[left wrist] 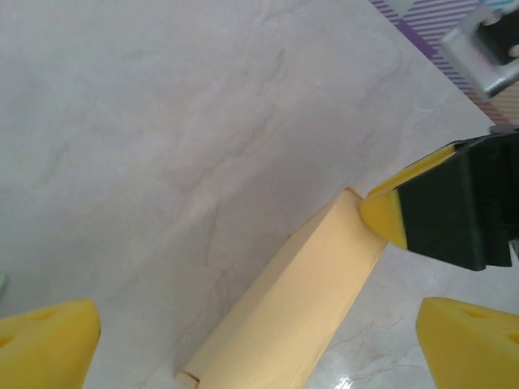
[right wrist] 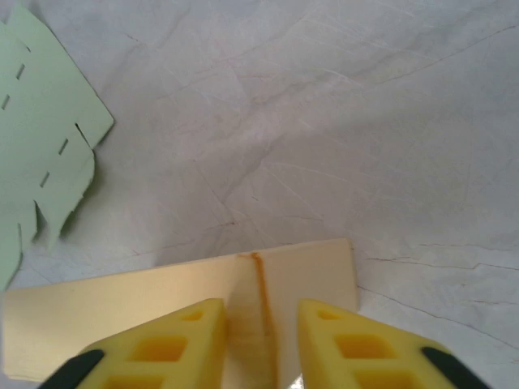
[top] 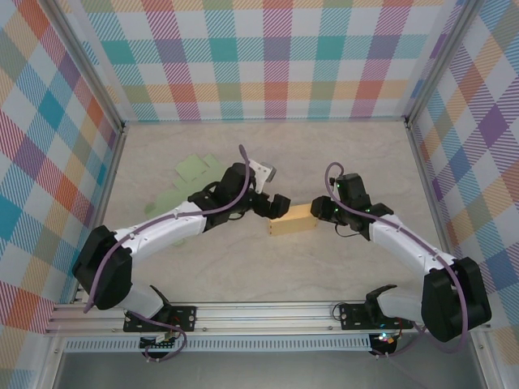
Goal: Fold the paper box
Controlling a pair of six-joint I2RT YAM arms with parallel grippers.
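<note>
The left gripper (left wrist: 258, 324) is wide open above the left end of the paper box (top: 292, 220), gripping nothing. The right gripper (right wrist: 261, 316) is narrowly parted at the box's right end, and I cannot tell whether it grips. The box lies mid-surface (top: 340, 162), with green sheets (top: 188, 172) to its far left.

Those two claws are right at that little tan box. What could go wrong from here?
The left gripper is open above the tan paper box's left end, so that end is free: a flap may spring back. The right gripper sits over the other end's crease; a push there could slide the light box across the smooth table or dent it.
</note>
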